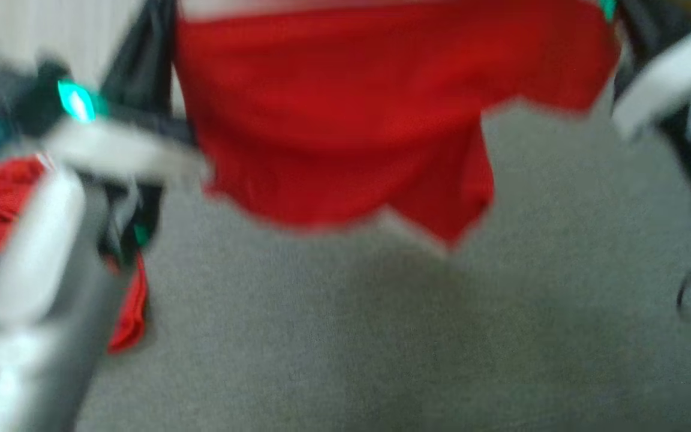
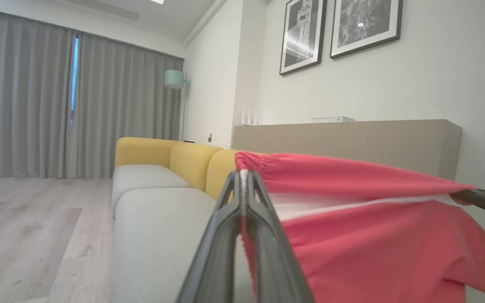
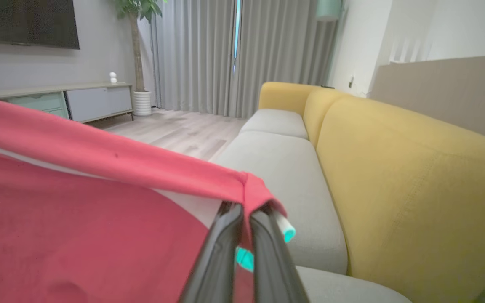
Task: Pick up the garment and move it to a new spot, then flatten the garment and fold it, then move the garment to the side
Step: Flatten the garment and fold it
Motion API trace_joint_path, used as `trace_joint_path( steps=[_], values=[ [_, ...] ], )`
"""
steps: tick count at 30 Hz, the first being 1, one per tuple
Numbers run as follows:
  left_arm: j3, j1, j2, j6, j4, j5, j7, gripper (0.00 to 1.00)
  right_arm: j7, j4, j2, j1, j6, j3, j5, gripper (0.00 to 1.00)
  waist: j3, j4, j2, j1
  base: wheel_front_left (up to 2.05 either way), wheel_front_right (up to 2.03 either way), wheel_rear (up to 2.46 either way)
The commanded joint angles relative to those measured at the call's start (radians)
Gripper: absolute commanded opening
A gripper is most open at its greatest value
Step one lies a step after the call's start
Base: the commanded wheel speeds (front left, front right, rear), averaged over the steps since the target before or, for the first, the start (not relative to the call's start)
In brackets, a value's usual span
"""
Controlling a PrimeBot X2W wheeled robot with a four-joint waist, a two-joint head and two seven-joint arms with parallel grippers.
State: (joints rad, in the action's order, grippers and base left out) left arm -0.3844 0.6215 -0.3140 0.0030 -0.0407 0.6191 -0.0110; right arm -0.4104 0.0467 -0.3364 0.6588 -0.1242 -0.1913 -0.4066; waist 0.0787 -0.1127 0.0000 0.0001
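In the blurred head view the red garment [image 1: 333, 120] hangs spread across the upper middle, its lower edge loose above a grey surface [image 1: 381, 336]. The pale left forearm [image 1: 33, 252] rises from the lower left and the right forearm [image 1: 663, 78] crosses the upper right corner. More red cloth shows behind the left forearm, but I cannot tell whether it belongs to the same piece. In the left wrist view the left claw [image 2: 243, 179] is closed tight on a gathered edge of the garment, which stretches away to the right, where the right claw [image 2: 463, 197] pinches its far end. Behind it stand a sofa [image 2: 187, 162] with a yellow back and grey seats, grey curtains [image 2: 36, 105] and a wooden floor [image 2: 27, 227]. In the right wrist view the right claw's fingers are pressed together on a corner of the garment. From there the cloth runs taut to the left and hangs over the sofa's grey seat, with a low cabinet [image 3: 57, 99] and a potted plant [image 3: 137, 42] beyond.
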Motion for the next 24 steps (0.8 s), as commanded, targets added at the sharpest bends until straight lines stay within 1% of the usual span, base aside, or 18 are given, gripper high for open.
trace_joint_path(
  steps=[1,4,7,8,10,13,17,21,24],
  values=[
    [0.057,0.166,-0.033,-0.024,-0.048,-0.009,-0.001,0.00,0.039,0.038,0.003,0.148,-0.007,-0.011,0.011,0.00,0.145,-0.005,0.0000,-0.0001,0.00,0.00,0.00],
    [0.070,0.336,-0.023,-0.055,-0.198,-0.019,-0.030,0.00,0.126,0.183,0.016,0.322,-0.007,-0.044,0.035,0.00,0.232,-0.012,0.0000,-0.0001,0.00,0.00,0.00],
    [0.074,0.507,-0.017,-0.080,-0.327,-0.044,-0.084,0.00,0.247,0.331,0.037,0.492,-0.007,-0.053,0.073,0.00,0.297,-0.020,0.0000,-0.0001,0.00,0.00,0.00],
    [0.074,0.507,-0.017,-0.080,-0.327,-0.044,-0.084,0.00,0.247,0.331,0.037,0.492,-0.007,-0.053,0.073,0.00,0.297,-0.020,0.0000,-0.0001,0.00,0.00,0.00],
    [0.068,0.597,-0.007,-0.093,-0.397,-0.060,-0.127,0.00,0.339,0.427,0.055,0.583,-0.007,-0.040,0.105,0.00,0.326,-0.024,0.0000,-0.0001,0.00,0.00,0.00],
    [0.052,0.695,0.021,-0.111,-0.490,-0.066,-0.185,0.00,0.446,0.557,0.078,0.667,-0.007,-0.024,0.138,0.00,0.360,-0.024,0.0000,-0.0001,0.00,0.00,0.00],
    [0.025,0.722,0.064,-0.126,-0.590,-0.054,-0.229,0.00,0.521,0.706,0.107,0.684,-0.007,-0.026,0.143,0.00,0.383,-0.019,0.0000,-0.0001,0.00,0.00,0.00],
    [-0.006,0.658,0.106,-0.132,-0.660,-0.022,-0.245,0.00,0.536,0.821,0.115,0.630,-0.007,-0.111,0.123,0.00,0.388,-0.006,0.0000,-0.0001,0.00,0.00,0.00],
    [-0.059,0.575,0.123,-0.133,-0.675,0.010,-0.249,0.00,0.522,0.877,0.106,0.574,-0.007,-0.195,0.083,0.00,0.378,0.005,0.0000,-0.0001,0.00,0.00,0.00]
  ],
)
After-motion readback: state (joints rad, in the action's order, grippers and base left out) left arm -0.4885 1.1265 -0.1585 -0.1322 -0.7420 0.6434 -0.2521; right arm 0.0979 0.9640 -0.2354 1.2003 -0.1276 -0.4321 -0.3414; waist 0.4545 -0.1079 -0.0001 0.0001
